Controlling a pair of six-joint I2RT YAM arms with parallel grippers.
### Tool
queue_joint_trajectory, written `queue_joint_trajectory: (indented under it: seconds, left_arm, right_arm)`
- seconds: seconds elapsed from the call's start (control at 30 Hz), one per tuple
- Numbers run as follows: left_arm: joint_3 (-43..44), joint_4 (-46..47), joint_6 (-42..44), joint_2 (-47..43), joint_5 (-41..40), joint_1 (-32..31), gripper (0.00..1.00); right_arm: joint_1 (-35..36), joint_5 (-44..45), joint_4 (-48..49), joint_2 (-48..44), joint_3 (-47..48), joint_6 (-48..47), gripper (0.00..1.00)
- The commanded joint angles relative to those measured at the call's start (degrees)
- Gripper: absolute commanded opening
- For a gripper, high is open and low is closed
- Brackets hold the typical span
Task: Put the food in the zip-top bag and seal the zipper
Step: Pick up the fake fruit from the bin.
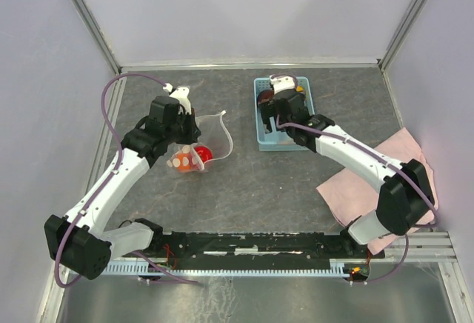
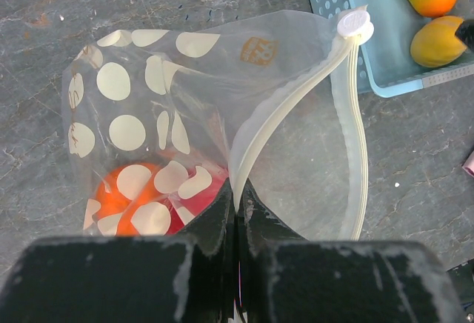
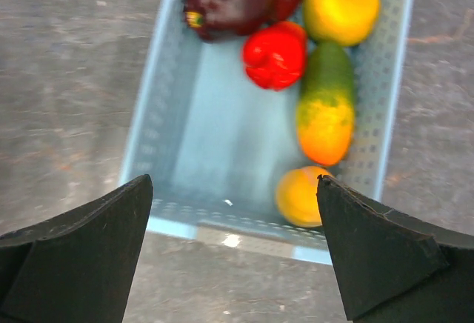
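Your left gripper point(image 2: 237, 197) is clamped on the zipper point(image 2: 296, 101), holding the zip-top bag point(image 2: 148, 78) open ahead of the claw. Your right gripper point(image 3: 234, 190) hangs wide open over the blue basket point(image 3: 159, 115). Descend squarely onto the red pepper point(image 3: 300, 193) just ahead.

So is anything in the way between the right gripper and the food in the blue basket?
Nothing visible. The right gripper hangs open right above the basket, and the food lies uncovered on its floor, with only the basket's low walls around it.
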Motion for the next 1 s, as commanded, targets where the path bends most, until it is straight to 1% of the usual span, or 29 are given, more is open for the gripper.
queue_joint_trajectory:
  seconds: [0.0,0.23,0.43,0.73,0.8,0.97]
  left_arm:
    - [0.79,1.80,-0.27,-0.57,-0.49,-0.05,0.03]
    - [0.79,1.71,-0.27,-0.91,-1.04,-0.10,0.03]
    - [0.79,1.74,-0.27,-0.67,-0.89,-0.12,0.03]
    - [0.77,1.77,-0.10,-0.56,-1.05,-0.10,0.03]
    - [0.77,1.70,-0.10,-0.56,-1.15,-0.07,0.03]
    - [0.77,1.75,-0.11,-0.50,-0.98,-0.09,0.03]
  right_arm:
    - [-4.04,3.24,-1.04,2.74,3.07,-2.80,1.00]
    - [-8.95,6.83,-0.65,9.73,6.73,-6.91,0.99]
    - [-11.84,7.33,0.12,17.49,10.87,-10.96,0.94]
    - [-14.15,4.11,-0.87,26.42,17.05,-12.84,0.85]
    - [-14.65,3.32,-1.11,27.78,17.82,-12.80,0.80]
    - [-15.44,2.08,-2.36,30.88,19.08,-12.23,0.74]
